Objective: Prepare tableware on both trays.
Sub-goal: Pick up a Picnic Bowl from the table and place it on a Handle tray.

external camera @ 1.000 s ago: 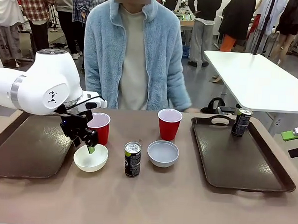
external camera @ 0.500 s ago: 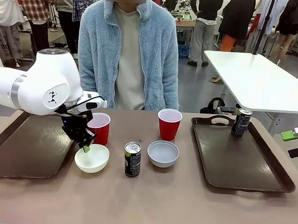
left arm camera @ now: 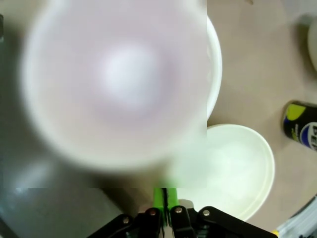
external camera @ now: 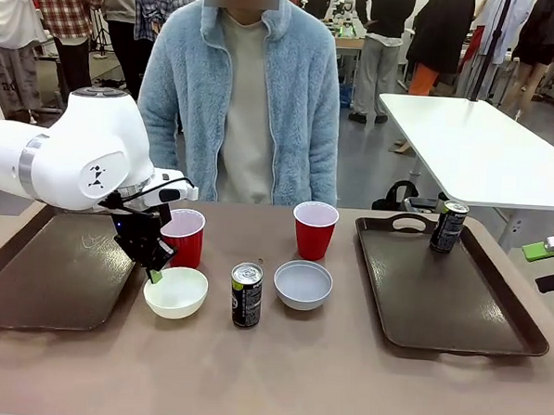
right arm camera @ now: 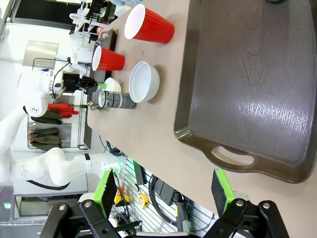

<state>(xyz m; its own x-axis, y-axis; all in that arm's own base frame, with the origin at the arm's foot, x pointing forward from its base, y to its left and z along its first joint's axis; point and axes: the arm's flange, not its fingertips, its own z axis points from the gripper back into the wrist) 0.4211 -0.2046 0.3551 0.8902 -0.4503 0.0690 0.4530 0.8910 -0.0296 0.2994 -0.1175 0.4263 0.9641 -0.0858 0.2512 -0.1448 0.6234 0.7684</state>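
Well left of the middle can (external camera: 245, 294), the left tray (external camera: 41, 279) lies bare, with no tableware on it yet. Between that tray and the can sits the white bowl (external camera: 180, 293). Over the last 1 s the left gripper (external camera: 154, 274) has slid from above its hollow to the rim on the side away from the can. The bowl has nudged a little toward the can but stays on the tabletop (external camera: 268, 374). In the left wrist view the fingers (left arm camera: 158, 198) are drawn together to a thin green line at that rim, so the claw looks clamped on the bowl's wall, though blur hides the contact itself. I read this as the grasp just made, with the lift onto the left tray to follow.

Behind the bowl, left of the can, 1 red cup (external camera: 184, 235) stands unmoved. Just right of the can sits the grey bowl (external camera: 303, 284), with the second red cup (external camera: 314, 230) behind it. The person (external camera: 241, 94) beyond the can has pulled an arm back from the right and stands clear.

Well right of the can, the right tray (external camera: 439, 309) holds 1 item, the second can (external camera: 449, 226), at its far edge. Farthest right, the right gripper (external camera: 545, 265) hangs past the tray with its pads wide apart, holding nothing, as it did 1 s ago. By my count 1 of 6 pieces is placed
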